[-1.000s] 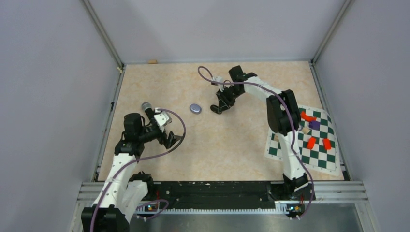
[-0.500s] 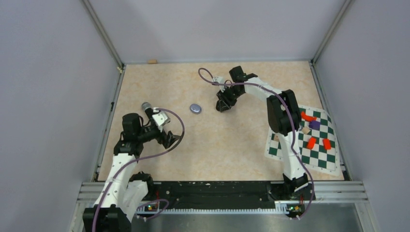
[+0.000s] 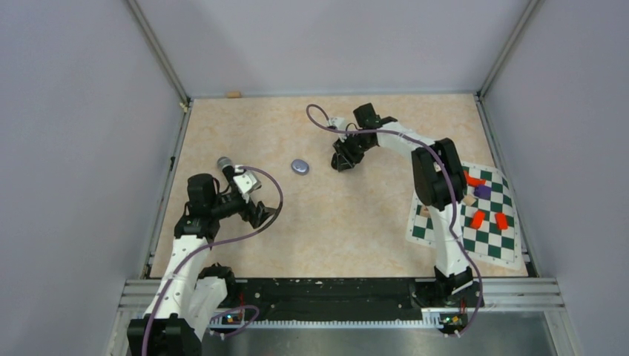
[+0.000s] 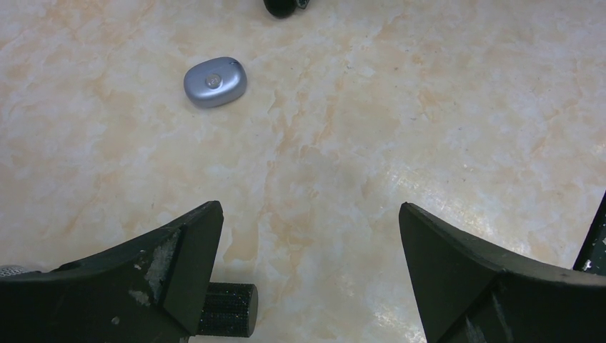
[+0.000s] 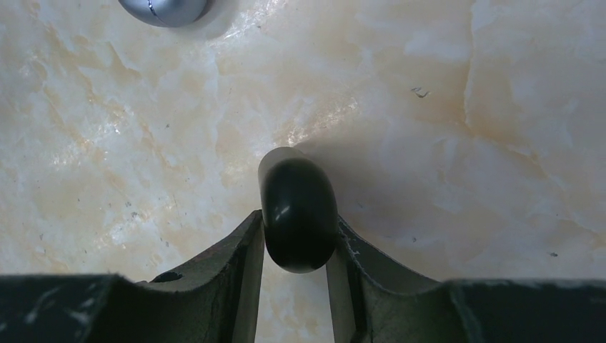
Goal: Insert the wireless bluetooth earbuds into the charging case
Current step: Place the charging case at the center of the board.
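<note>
Charging case (image 4: pixel 215 82): silver-blue oval, lid down, flat on the marbled table (image 3: pixel 334 222). All places are taken from it.

Right gripper (image 5: pixel 296 239): down at the table just right of the case. Fingers (image 5: pixel 243 257) press on both sides of a glossy black rounded piece (image 5: pixel 299 214), pinching it. Cannot tell whether it is a case or an earbud. The piece is near the case, not touching it.

Left gripper (image 4: pixel 309 214): nearer the arm bases than the case and to its left, well apart. Fingers (image 4: pixel 189 257) spread wide, bare table and the end of a black microphone handle between them.

Checkered mat (image 3: pixel 482 237): far right of the case, carrying red blocks (image 3: pixel 478 219).
</note>
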`<move>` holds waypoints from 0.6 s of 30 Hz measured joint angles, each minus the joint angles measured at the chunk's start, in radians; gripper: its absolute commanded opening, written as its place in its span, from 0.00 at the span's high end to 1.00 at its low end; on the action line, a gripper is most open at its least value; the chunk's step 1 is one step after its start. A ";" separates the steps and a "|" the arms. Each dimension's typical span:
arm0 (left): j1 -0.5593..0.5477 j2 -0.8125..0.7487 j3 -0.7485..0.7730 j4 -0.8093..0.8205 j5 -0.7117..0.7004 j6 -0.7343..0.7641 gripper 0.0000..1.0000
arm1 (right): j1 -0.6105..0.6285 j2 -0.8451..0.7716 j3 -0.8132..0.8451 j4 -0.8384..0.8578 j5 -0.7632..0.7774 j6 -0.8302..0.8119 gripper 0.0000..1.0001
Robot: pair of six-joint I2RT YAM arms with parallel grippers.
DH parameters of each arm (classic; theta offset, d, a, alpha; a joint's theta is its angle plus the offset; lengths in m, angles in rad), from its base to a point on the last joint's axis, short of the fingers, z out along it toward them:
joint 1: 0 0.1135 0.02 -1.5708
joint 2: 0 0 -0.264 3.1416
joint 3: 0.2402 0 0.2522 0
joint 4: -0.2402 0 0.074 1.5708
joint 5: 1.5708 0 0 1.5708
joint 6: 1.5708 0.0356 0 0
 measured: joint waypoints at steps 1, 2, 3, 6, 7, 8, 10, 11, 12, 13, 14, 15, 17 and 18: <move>0.000 0.000 0.000 0.000 0.000 0.001 0.01 | 0.000 -0.004 -0.007 0.010 0.002 0.004 0.63; 0.000 0.000 0.000 0.000 0.001 0.002 0.01 | 0.000 -0.009 -0.015 0.021 0.006 0.008 0.63; 0.000 0.000 0.000 0.000 0.003 0.003 0.01 | 0.000 -0.013 -0.021 0.027 0.010 0.012 0.62; 0.000 0.000 0.000 -0.001 0.008 0.003 0.01 | 0.000 -0.019 -0.029 0.039 0.020 0.018 0.61; 0.000 0.000 0.000 -0.001 0.008 0.003 0.01 | 0.000 -0.021 -0.031 0.040 0.023 0.018 0.60; 0.000 0.000 0.000 -0.001 0.010 0.004 0.01 | 0.000 -0.025 -0.034 0.042 0.026 0.018 0.60; 0.000 0.000 0.000 -0.001 0.012 0.006 0.01 | 0.000 -0.031 -0.035 0.037 0.027 0.018 0.60; 0.000 0.000 0.000 -0.001 0.013 0.006 0.01 | 0.000 -0.035 -0.035 0.036 0.028 0.017 0.60; 0.000 0.000 0.000 -0.002 0.014 0.006 0.01 | 0.000 -0.040 -0.035 0.032 0.027 0.015 0.60; 0.000 0.000 0.000 -0.002 0.014 0.006 0.01 | 0.000 -0.045 -0.035 0.025 0.027 0.014 0.60; 0.000 0.000 0.000 -0.002 0.014 0.006 0.01 | 0.000 -0.051 -0.035 0.012 0.026 0.008 0.60; 0.000 0.000 0.000 -0.002 0.014 0.006 0.01 | 0.000 -0.058 -0.034 0.002 0.025 0.003 0.60; 0.000 0.005 0.000 -0.002 0.015 0.006 0.01 | 0.000 -0.077 -0.034 -0.027 0.024 -0.013 0.59; 0.000 0.007 0.000 -0.002 0.014 0.006 0.01 | 0.000 -0.090 -0.034 -0.040 0.024 -0.022 0.59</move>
